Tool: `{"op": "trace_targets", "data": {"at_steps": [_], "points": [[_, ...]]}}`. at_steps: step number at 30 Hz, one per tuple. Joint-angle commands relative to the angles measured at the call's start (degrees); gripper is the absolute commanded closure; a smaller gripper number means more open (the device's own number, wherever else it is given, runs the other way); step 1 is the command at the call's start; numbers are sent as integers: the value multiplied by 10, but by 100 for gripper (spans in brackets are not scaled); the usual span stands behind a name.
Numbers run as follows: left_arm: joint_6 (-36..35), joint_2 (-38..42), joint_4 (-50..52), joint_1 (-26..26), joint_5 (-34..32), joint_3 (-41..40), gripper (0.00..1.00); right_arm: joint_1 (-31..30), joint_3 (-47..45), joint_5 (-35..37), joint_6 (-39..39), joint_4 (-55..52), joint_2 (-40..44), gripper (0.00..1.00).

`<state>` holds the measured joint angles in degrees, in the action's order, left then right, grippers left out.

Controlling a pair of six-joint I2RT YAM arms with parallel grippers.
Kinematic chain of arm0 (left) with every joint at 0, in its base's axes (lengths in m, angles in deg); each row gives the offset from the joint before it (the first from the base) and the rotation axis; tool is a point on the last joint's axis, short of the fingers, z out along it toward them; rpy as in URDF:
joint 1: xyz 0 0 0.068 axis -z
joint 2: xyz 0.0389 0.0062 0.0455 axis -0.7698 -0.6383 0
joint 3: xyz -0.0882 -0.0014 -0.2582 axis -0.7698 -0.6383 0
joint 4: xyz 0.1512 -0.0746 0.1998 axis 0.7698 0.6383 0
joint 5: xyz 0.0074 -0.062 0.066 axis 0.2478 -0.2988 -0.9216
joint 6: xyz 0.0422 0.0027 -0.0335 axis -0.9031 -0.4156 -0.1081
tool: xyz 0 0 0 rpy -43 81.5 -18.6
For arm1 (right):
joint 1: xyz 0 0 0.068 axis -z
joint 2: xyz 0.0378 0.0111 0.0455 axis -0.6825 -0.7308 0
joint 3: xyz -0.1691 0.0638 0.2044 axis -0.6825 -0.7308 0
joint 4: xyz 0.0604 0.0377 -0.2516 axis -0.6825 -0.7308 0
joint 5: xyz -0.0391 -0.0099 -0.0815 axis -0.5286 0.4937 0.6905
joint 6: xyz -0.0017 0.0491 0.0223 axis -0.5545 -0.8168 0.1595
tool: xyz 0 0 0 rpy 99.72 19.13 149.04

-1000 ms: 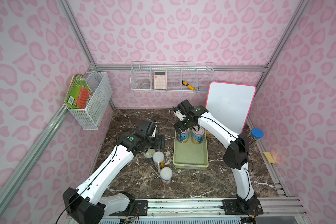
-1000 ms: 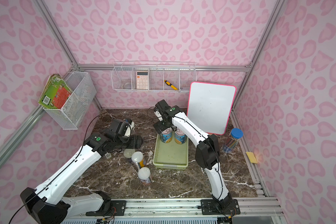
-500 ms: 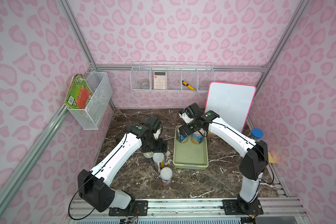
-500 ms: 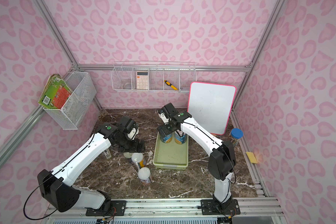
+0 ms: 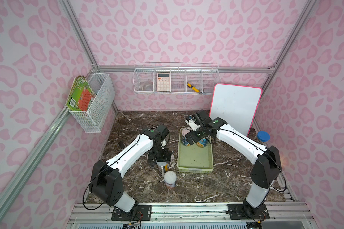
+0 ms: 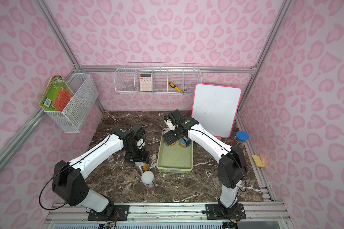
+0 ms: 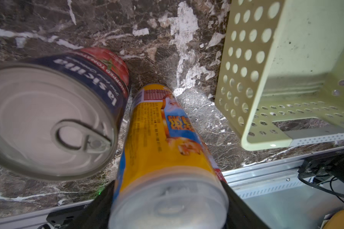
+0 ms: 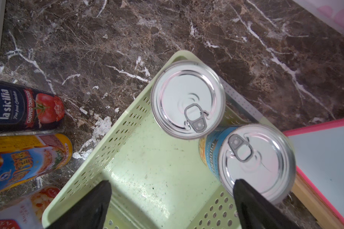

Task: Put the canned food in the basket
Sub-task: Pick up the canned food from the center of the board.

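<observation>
Yellow can (image 7: 163, 138), white-capped, upright between left fingers (image 7: 95, 210). Tomato can (image 7: 48, 119), dark label, upright just outside them. Capped can (image 5: 170, 179), pale, upright, just in front of the yellow can. Blue can (image 8: 254, 162) and twin (image 8: 188, 102) upright, side by side, in corner of green perforated basket (image 8: 147, 158), beyond right fingers (image 8: 91, 206).

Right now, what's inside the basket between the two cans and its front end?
Nothing. From the corner can and the blue can beside it to the front wall, the basket's floor is bare, as both top views show.
</observation>
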<state>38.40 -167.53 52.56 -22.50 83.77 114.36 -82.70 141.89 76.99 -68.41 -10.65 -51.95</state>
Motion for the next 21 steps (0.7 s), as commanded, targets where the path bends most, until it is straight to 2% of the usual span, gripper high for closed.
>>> {"op": "trace_targets", "data": {"at_steps": [1,4,8,10,18,21], "points": [[-10,-11,-11,0,4,0,42,0,-3,-1,0,13,5,1],[-14,-10,0,2,1,5,67,0,-4,3,-3,7,8,1],[-23,7,25,2,-12,31,92,1,-10,12,-4,6,19,1],[-27,11,41,2,-17,61,100,6,-13,15,-6,6,24,1],[-52,15,119,22,-26,238,100,26,-49,13,-13,19,57,1],[-70,7,98,36,-19,290,100,37,-67,19,-24,23,70,1]]}}
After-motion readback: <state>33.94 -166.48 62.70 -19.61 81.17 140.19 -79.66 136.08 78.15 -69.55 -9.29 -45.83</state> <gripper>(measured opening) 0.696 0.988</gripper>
